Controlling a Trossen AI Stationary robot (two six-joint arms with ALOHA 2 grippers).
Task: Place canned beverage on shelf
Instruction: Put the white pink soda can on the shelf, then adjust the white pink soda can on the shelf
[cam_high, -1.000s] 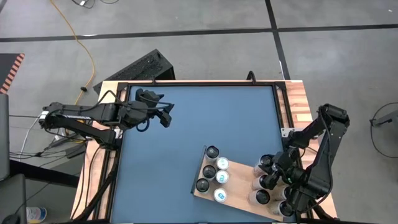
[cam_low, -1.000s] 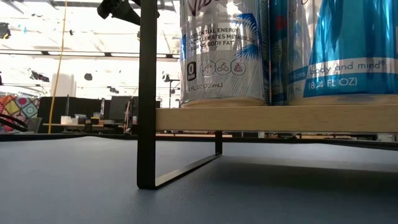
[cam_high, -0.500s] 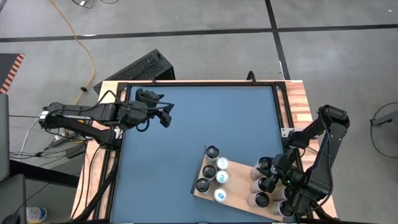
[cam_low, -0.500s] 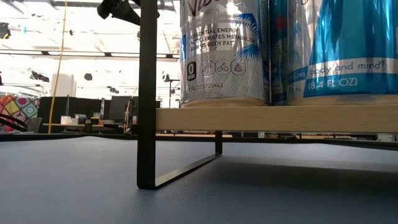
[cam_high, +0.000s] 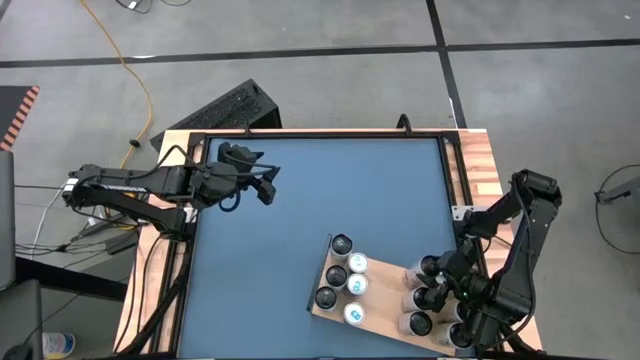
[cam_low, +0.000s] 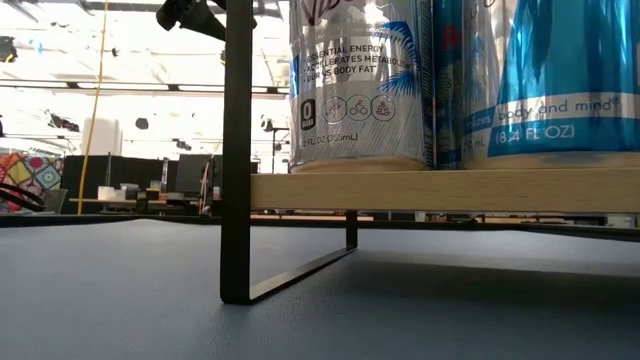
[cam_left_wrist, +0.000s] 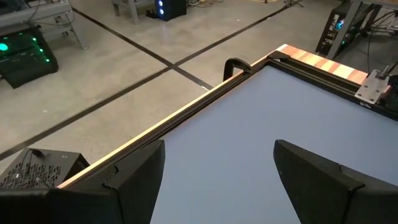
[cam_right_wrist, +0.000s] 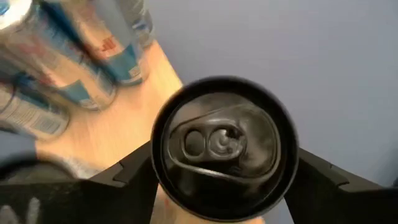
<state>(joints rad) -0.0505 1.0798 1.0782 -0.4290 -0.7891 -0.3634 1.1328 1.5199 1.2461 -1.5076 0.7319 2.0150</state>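
The shelf (cam_high: 385, 300), a light wooden board on a black metal frame (cam_low: 236, 150), stands near the table's front right. Several cans stand upright on it in a left group (cam_high: 345, 280) and a right group (cam_high: 418, 308). My right gripper (cam_high: 438, 283) hangs over the right group. In its wrist view its open fingers (cam_right_wrist: 124, 177) stand on either side of a black-topped can (cam_right_wrist: 224, 146), which stands upright on the board (cam_right_wrist: 124, 118). My left gripper (cam_high: 262, 185) waits open and empty above the table's far left. My right gripper has one finger on each side of the black-topped can's upper wall (cam_right_wrist: 158, 162), coming from above at a slant. The can's wide top hides the fingertips, so I cannot tell whether they touch it. The can stands on the board by its base.
Blue and silver cans (cam_right_wrist: 68, 56) stand close beside the black-topped can. The bare blue-grey tabletop (cam_high: 300, 220) stretches between the two arms. A black rail and a wooden border (cam_high: 480, 165) frame the table. In the low view the cans (cam_low: 355, 80) fill the shelf's top.
My right gripper's fingers have spread a little wider around the black-topped can at the shelf's right end. The can stays upright on the board but has shifted slightly toward the front.
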